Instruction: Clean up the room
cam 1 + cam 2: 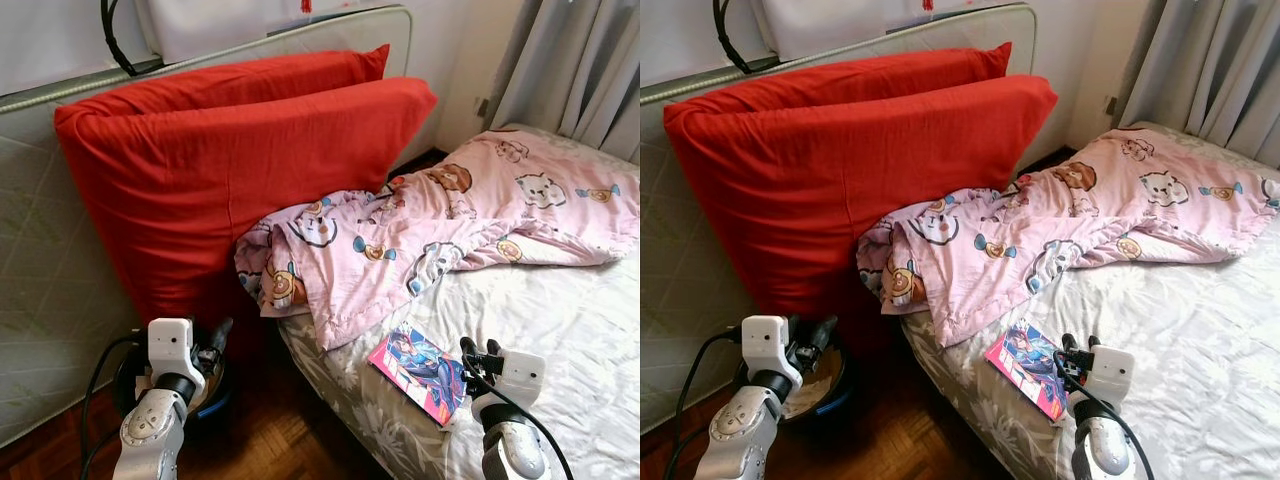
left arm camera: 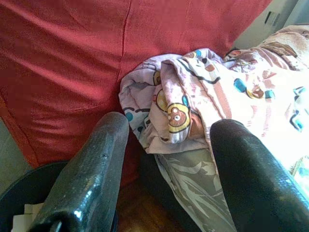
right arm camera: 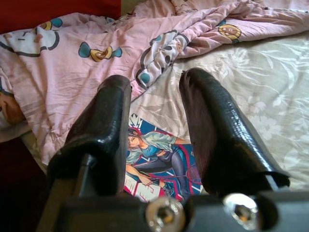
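A colourful book (image 1: 420, 373) with a drawn figure on its cover lies flat near the edge of the bed (image 1: 580, 330); its lettering is too small to read. The right tool (image 3: 154, 130) hovers just over it, fingers apart and empty. The left tool (image 2: 169, 159), also spread and empty, hangs above a dark bin (image 1: 830, 385), half hidden, beside the red pillows (image 1: 240, 170). A pink cartoon blanket (image 1: 440, 225) lies rumpled.

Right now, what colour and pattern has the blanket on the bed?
The blanket is pink with cartoon animal faces, clearest in the left eye view.
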Tool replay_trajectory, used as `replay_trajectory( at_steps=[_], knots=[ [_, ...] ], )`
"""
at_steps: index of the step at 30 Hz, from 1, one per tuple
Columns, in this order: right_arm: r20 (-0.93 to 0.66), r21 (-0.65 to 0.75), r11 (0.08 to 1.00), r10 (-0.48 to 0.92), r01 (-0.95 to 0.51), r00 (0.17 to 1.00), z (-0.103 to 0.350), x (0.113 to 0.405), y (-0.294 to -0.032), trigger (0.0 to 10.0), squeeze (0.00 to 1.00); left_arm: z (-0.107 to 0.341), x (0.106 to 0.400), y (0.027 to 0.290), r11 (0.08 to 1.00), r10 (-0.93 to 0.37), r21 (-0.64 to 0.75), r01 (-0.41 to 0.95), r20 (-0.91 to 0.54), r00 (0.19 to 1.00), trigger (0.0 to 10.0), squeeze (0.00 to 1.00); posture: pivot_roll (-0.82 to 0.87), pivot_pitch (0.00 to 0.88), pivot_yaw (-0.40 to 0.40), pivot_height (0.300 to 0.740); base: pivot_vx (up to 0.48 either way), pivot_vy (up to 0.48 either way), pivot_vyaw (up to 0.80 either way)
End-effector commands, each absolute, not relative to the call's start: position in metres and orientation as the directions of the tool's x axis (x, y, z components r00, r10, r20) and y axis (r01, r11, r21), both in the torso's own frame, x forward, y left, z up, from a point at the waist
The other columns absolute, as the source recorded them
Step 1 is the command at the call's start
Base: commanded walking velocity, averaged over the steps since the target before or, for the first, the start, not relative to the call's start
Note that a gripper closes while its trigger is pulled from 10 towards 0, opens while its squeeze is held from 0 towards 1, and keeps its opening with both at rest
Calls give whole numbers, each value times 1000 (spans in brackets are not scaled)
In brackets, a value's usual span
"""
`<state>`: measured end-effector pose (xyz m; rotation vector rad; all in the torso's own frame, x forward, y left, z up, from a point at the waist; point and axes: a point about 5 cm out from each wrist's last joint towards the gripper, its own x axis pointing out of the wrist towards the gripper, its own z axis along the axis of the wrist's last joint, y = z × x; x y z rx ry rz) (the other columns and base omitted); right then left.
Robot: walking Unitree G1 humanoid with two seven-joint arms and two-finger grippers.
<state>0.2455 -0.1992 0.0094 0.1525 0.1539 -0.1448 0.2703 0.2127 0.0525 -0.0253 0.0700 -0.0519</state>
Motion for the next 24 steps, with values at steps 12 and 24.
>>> replay_trajectory(
  at_steps=[12, 24],
  knots=[
    [-165, 124, 985, -98, 119, 981, 10, 248, -198, 10000, 0, 48, 259, 219, 999, -28, -22, 26, -89, 996, 10000, 0, 19, 57, -17, 665, 0, 0, 0],
    [-163, 127, 985, -95, 117, 982, 13, 254, -195, 10000, 0, 52, 263, 218, 999, -47, 3, 48, -84, 995, 10000, 0, 19, 64, -8, 665, 0, 0, 0]
  ],
)
